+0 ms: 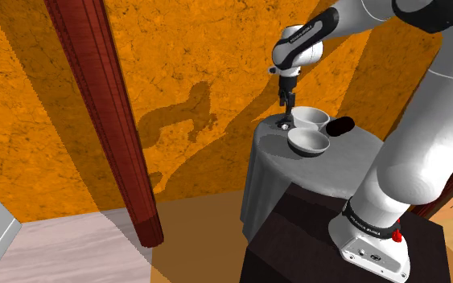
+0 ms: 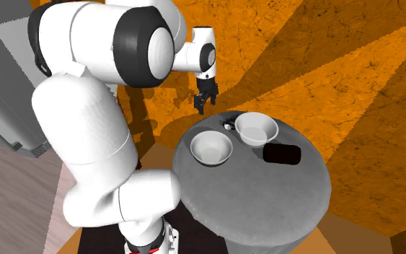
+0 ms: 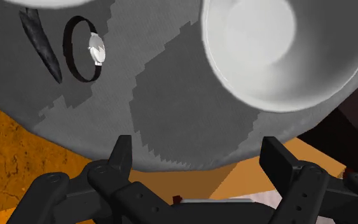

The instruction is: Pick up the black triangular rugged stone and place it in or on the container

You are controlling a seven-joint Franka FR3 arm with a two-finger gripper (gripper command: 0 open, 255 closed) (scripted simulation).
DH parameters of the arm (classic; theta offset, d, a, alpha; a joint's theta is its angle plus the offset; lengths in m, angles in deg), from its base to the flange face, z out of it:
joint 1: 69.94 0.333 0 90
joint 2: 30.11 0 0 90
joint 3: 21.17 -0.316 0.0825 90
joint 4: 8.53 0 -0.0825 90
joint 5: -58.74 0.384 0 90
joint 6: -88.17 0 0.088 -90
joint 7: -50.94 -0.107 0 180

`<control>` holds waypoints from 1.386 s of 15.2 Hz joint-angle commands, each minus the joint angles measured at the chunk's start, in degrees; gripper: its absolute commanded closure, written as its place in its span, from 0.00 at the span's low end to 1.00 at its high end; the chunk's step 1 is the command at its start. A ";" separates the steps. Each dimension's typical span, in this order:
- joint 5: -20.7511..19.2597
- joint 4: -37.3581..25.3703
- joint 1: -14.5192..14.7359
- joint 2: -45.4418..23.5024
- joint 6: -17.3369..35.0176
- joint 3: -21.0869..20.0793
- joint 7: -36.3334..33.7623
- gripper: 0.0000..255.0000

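Observation:
A thin, dark, rough wedge of stone [image 3: 41, 41] lies on the round grey table [image 3: 171, 95], next to a black ring-shaped band with a silvery face [image 3: 85, 48]. Both sit beside a white bowl [image 2: 257, 130] near the table's far edge. A second white bowl [image 3: 279, 44] [image 2: 211, 148] stands closer to the arm's stand. My gripper [image 3: 198, 159] [image 1: 286, 100] [image 2: 205, 101] hangs open above the table's rim, a little off from the stone, with nothing between its fingers.
A black rounded block [image 2: 281, 153] [image 1: 339, 125] lies on the table to the right of the bowls. Orange walls stand close behind the table. A dark red wooden post [image 1: 104, 112] rises at the shoulder view's left. The dark stand [image 1: 297, 249] sits just below the table.

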 commanded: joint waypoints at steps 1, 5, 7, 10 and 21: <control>2.50 -3.34 -0.68 -4.67 1.37 0.27 4.56 0.00; 7.70 -11.24 -3.64 -14.27 3.05 -0.81 12.90 0.00; 9.88 -15.71 -5.53 -18.90 3.35 -1.87 16.48 0.00; 12.50 -23.09 -8.54 -25.69 3.20 -3.73 21.09 0.00; 14.68 -24.49 -10.67 -31.15 7.32 -5.46 23.29 0.00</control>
